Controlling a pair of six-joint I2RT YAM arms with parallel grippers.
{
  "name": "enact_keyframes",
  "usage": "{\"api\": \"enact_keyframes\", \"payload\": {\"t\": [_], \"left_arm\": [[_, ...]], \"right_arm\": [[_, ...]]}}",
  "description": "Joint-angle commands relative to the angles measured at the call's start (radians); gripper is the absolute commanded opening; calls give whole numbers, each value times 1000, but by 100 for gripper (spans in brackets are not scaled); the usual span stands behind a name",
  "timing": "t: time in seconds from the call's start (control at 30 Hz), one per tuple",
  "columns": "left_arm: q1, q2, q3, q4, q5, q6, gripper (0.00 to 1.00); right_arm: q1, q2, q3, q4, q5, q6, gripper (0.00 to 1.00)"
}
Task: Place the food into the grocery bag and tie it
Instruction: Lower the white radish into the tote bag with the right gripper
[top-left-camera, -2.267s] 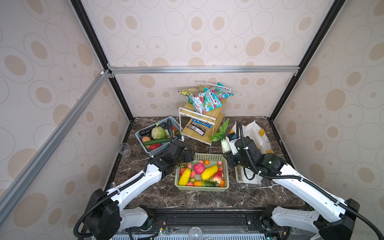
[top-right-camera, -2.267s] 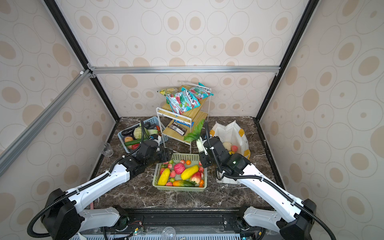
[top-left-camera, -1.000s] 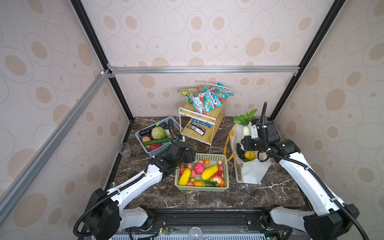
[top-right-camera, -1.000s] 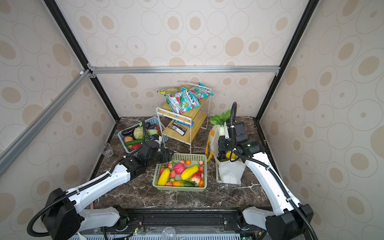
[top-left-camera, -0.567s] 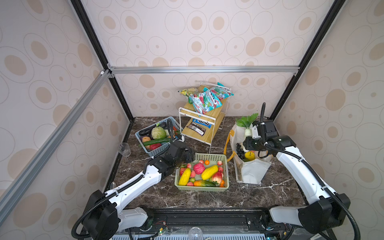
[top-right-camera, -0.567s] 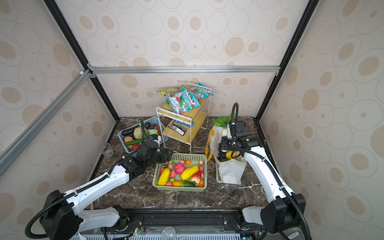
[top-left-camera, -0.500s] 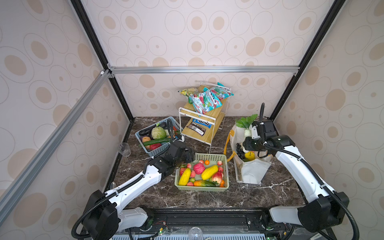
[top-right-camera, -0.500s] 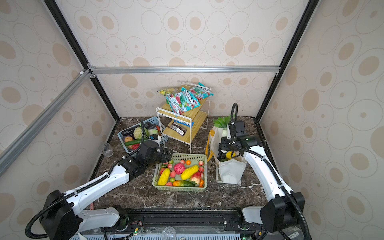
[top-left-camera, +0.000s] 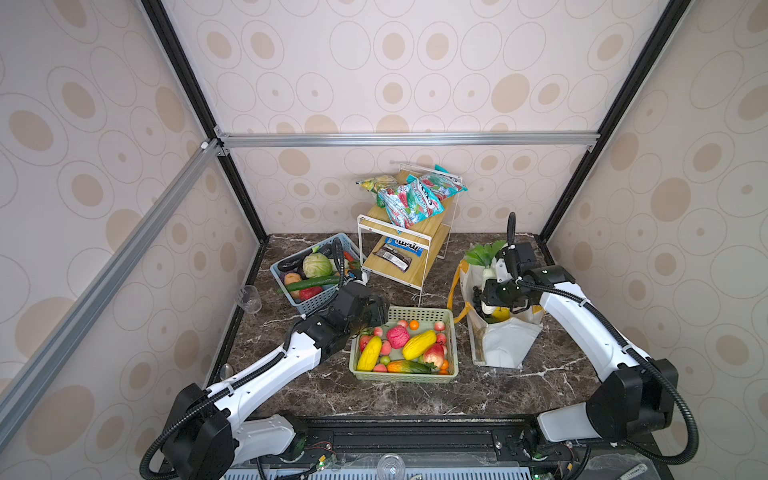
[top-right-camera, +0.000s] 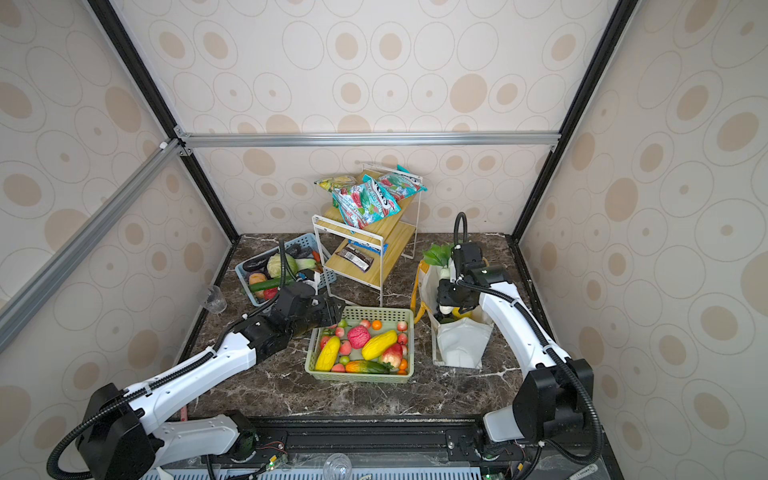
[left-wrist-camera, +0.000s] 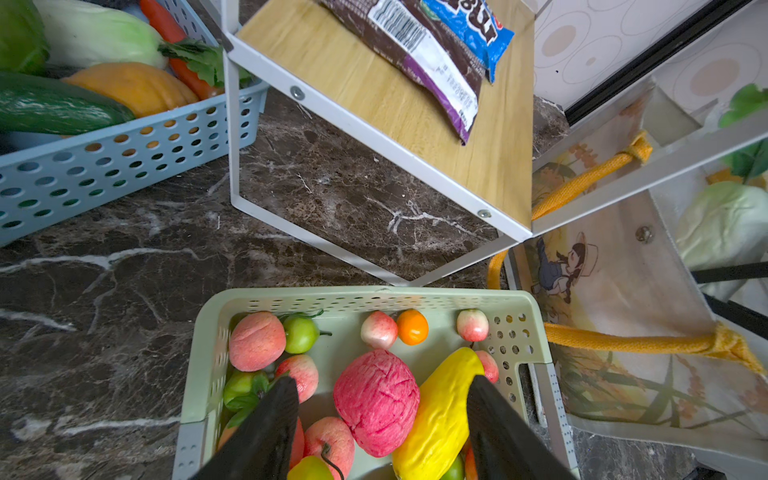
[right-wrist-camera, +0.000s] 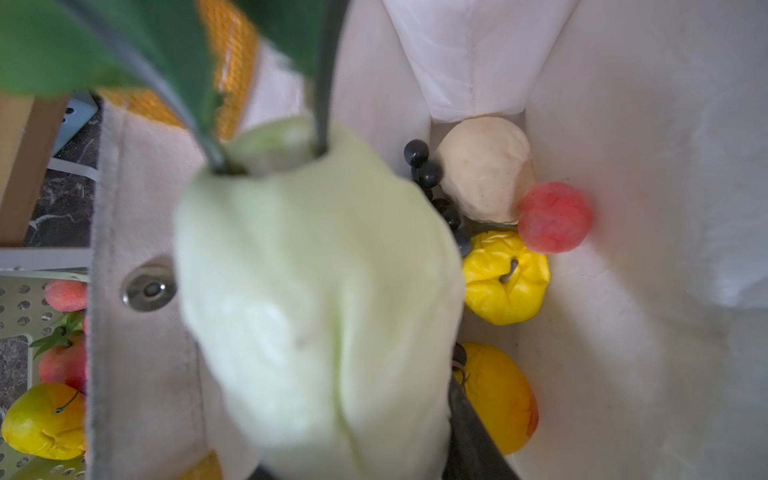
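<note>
The white grocery bag (top-left-camera: 505, 345) (top-right-camera: 459, 345) stands open at the right, its yellow handle (left-wrist-camera: 623, 343) hanging toward the green basket. My right gripper (top-left-camera: 494, 293) (top-right-camera: 451, 297) is shut on the greens (top-left-camera: 484, 253) (right-wrist-camera: 316, 291), a pale stalk with green leaves, held in the bag's mouth. One dark finger (right-wrist-camera: 471, 440) shows beside the stalk. Inside the bag lie a white bulb (right-wrist-camera: 486, 166), dark grapes (right-wrist-camera: 428, 172), a red fruit (right-wrist-camera: 555, 216), a yellow bell pepper and an orange (right-wrist-camera: 498, 395). My left gripper (top-left-camera: 374, 311) (left-wrist-camera: 381, 382) hangs open over the green basket's food.
The green basket (top-left-camera: 405, 376) (left-wrist-camera: 357, 297) holds several toy fruits, among them a red one (left-wrist-camera: 376, 401). A blue basket (top-left-camera: 309, 305) of vegetables sits at the back left. A white-framed wooden rack (top-left-camera: 401, 257) with snack packets stands behind. A clear cup (top-left-camera: 248, 297) is by the left wall.
My right gripper carried the greens from beside the rack to above the bag, then lowered them slightly into its mouth. The left arm has stayed where it was.
</note>
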Motion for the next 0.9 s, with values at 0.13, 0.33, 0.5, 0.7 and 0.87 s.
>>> {"api": "enact_keyframes", "payload": {"t": [0.13,0.33,0.5,0.7,0.87], "left_arm": [[-12,0,1,2,-8,-6,65],[-12,-2,0,-2,-14,-2,65],[-13,-3,-2,-2,-15,-2,65],[-12,3,8,-3,-13,2,65],[-14,5,11,-4,-12,5,65]], "right_arm": [[-20,51,16,-26,-27,-15,39],[-38,101,25,-43,-54,-24,39],[-50,126,13,-38,-64,-27,39],[-57,155,5,-30,-73,-26,39],[-62,188,3,-28,-79,-27,39]]}}
